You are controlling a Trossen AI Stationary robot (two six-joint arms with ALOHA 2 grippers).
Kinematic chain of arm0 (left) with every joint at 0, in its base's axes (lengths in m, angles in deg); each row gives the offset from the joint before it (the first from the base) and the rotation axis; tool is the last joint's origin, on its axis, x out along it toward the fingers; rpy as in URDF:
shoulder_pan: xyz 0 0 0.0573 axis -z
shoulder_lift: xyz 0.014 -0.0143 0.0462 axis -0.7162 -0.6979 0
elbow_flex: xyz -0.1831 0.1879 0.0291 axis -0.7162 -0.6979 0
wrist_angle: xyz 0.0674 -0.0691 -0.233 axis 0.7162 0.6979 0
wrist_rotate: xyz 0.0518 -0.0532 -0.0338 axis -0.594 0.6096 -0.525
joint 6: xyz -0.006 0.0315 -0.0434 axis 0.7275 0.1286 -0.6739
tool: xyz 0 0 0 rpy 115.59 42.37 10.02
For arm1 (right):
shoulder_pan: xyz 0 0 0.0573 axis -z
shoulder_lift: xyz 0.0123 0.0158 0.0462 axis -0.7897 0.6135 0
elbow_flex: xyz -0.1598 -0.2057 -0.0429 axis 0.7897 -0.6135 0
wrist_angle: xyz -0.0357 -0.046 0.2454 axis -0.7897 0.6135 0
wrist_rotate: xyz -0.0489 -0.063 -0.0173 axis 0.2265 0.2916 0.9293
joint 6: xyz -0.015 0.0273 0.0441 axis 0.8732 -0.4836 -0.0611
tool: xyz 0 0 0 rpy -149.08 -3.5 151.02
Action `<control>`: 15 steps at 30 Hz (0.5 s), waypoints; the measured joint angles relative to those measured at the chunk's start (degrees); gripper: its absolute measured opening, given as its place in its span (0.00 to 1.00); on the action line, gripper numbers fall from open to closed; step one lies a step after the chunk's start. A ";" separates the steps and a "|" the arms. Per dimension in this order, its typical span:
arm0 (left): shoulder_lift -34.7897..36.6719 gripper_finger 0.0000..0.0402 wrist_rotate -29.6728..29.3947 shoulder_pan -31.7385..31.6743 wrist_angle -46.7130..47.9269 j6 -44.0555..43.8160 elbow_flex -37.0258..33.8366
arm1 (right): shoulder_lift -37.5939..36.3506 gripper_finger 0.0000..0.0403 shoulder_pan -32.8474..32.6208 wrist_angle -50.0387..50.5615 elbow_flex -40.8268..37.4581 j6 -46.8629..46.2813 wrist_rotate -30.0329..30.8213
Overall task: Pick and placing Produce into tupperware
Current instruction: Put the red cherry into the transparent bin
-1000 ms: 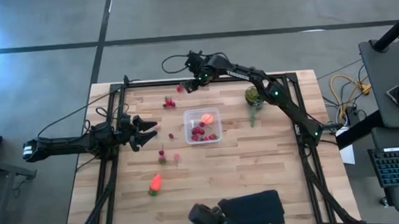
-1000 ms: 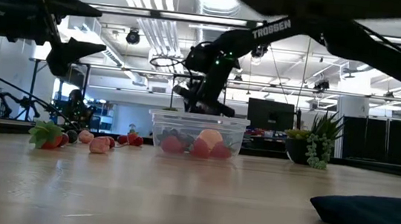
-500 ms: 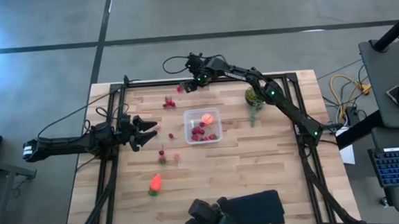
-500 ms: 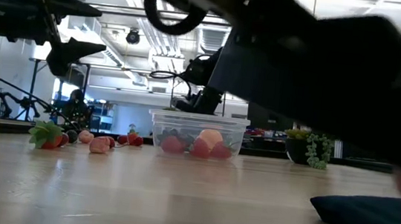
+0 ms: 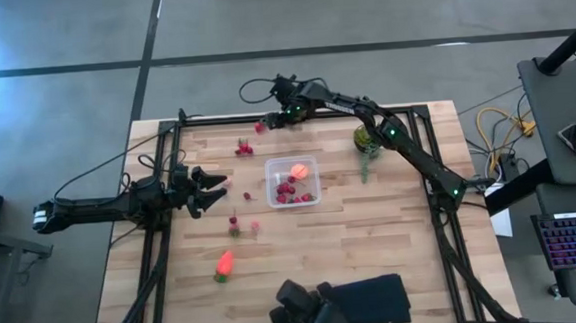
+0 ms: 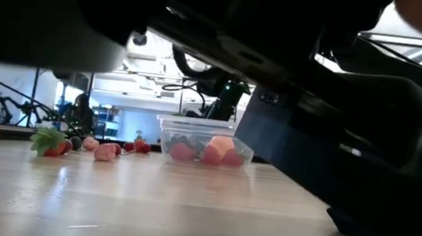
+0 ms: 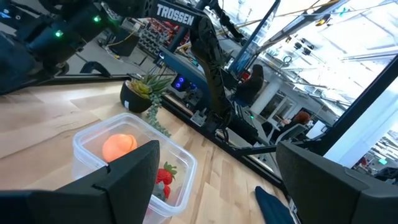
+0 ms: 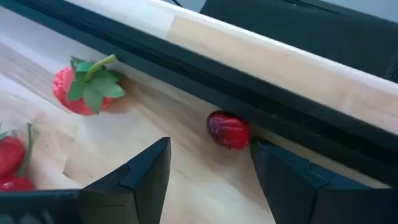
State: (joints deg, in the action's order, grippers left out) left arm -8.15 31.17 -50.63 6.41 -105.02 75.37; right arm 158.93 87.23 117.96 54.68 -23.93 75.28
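Seen from above, a pale wooden tabletop (image 5: pixel 304 251) carries scattered toy produce. At far left the left claw (image 5: pixel 213 189) hovers above the wood with its fingers spread apart and nothing between them, apparently waiting. Ahead of its tips and slightly toward the near edge lie two small berries (image 5: pixel 235 223). Farther toward the near edge rests an orange carrot-like piece (image 5: pixel 224 263) with a green end.

Beyond the left claw's tips, near the middle of the tabletop, sits the clear tupperware (image 5: pixel 291 181). It already holds a round orange-red fruit (image 5: pixel 299 170) and several red berries (image 5: pixel 288 193), so the task looks partly done.

At the far edge the right claw (image 5: pixel 270 124) reaches low over the wood, fingers parted and empty. Its wrist camera shows a small dark red berry (image 8: pixel 229 130) just ahead of the gap between the fingers, lying against the dark frame rail (image 8: pixel 186 68) at the tabletop's rim. The claw is probably lined up this way to close on that berry. A leafy-topped strawberry (image 8: pixel 82 89) lies off to one side of it.

To the right of the tupperware stands a small green plant (image 5: pixel 367 139), not part of the task. A dark cloth (image 5: pixel 372 299) lies at the near edge.
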 joint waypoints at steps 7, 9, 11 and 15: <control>-0.11 0.76 0.00 0.00 -0.04 0.00 0.00 | 0.00 0.52 0.61 -0.18 0.00 0.44 -0.16; -0.11 0.76 0.00 0.00 -0.06 0.00 0.01 | 0.04 0.48 0.80 -0.17 0.00 0.46 -0.64; -0.11 0.76 0.00 0.00 -0.06 0.02 0.02 | 0.04 0.44 0.90 -0.15 0.00 0.46 -0.81; -0.11 0.76 0.00 0.00 -0.06 0.04 0.00 | 0.07 0.36 0.99 -0.12 0.00 0.53 -0.79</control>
State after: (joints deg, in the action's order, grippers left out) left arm -8.26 31.17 -50.63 6.34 -104.99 75.38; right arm 159.00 88.21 117.83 54.68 -23.40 74.50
